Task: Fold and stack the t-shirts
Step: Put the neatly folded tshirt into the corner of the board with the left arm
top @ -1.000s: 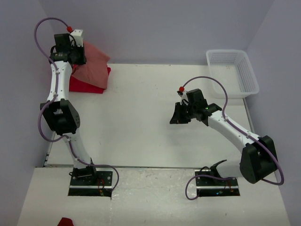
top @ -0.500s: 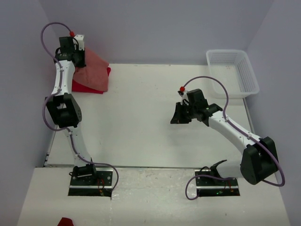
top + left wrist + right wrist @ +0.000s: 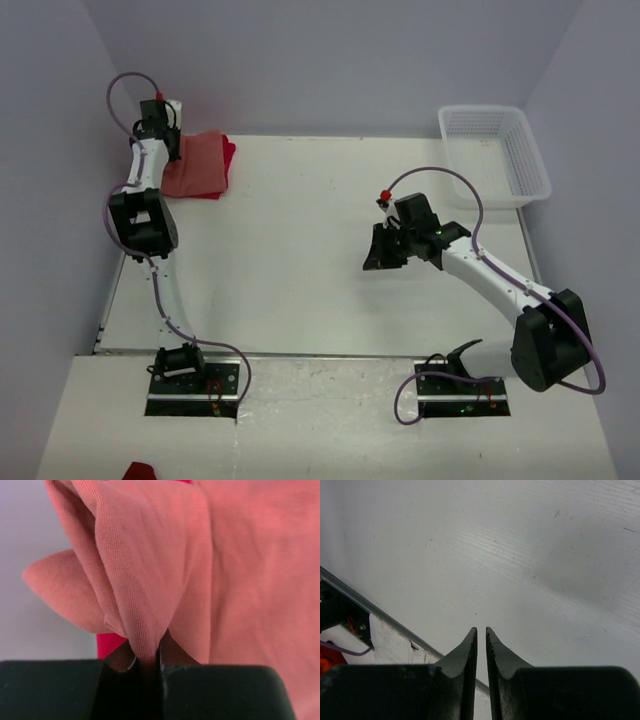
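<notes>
— Salmon-pink t-shirt [image 3: 195,165] first: where does it lie?
— At the far left corner of the table [image 3: 300,260], draped over the red t-shirt [image 3: 229,155], which peeks out along its right and near edges.
— And the left gripper [image 3: 147,657]?
— Clamped on a bunched fold of the pink cloth. The wrist view shows the fabric pinched between both fingers, with a sliver of red behind it.
— The right gripper [image 3: 481,630]?
— Above the tabletop right of centre, well apart from both shirts. Its jaws are nearly together, a thin slit between them, grasping nothing.
— The white mesh basket [image 3: 533,165]?
— Far right corner.
</notes>
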Available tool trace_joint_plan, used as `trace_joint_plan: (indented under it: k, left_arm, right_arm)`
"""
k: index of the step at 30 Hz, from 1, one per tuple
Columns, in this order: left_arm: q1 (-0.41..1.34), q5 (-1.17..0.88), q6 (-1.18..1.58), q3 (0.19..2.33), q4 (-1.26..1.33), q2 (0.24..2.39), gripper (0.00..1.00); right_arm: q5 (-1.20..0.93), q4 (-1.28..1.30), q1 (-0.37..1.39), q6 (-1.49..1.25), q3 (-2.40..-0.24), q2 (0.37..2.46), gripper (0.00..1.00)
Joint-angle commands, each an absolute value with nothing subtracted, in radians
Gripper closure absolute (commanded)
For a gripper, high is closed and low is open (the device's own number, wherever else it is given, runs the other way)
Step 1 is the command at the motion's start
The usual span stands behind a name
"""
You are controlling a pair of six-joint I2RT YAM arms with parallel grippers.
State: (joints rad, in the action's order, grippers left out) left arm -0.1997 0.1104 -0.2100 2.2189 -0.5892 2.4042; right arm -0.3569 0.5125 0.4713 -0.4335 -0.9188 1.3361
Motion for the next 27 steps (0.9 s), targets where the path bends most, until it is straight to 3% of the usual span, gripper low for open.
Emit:
trace_joint_plan:
  k: [1,5,7,8,10,11,12,20,27]
  left_arm:
    - [-0.209,0.213,-0.262,2.255,-0.470,2.433,1.00]
    - [-0.221,0.313,-0.264,2.155,-0.281,2.413,0.96]
    - [-0.221,0.423,-0.274,2.087,-0.171,2.361,0.68]
    - [-0.221,0.442,-0.273,1.975,-0.026,2.335,0.45]
    - [-0.218,0.408,-0.279,1.872,0.117,2.245,0.35]
    - [-0.218,0.382,-0.270,1.777,0.232,2.190,0.23]
    - [-0.216,0.367,-0.256,1.734,0.274,2.166,0.00]
    - [-0.120,0.440,-0.337,1.597,0.498,1.922,0.00]
    - [-0.011,0.439,-0.344,1.707,0.353,1.829,0.00]
  right_arm:
    - [-0.354,0.522,0.474,-0.431,-0.971,1.351,0.87]
    - [-0.388,0.512,0.476,-0.433,-0.957,1.368,0.88]
    - [-0.385,0.509,0.476,-0.433,-0.951,1.377,0.88]
    - [-0.385,0.506,0.476,-0.428,-0.951,1.385,0.88]
    - [-0.391,0.496,0.476,-0.428,-0.945,1.396,0.88]
    - [-0.409,0.476,0.476,-0.431,-0.936,1.400,0.88]
    - [-0.419,0.457,0.476,-0.434,-0.933,1.411,0.88]
    - [-0.446,0.404,0.479,-0.445,-0.899,1.405,0.89]
    - [-0.451,0.382,0.483,-0.459,-0.859,1.336,0.88]
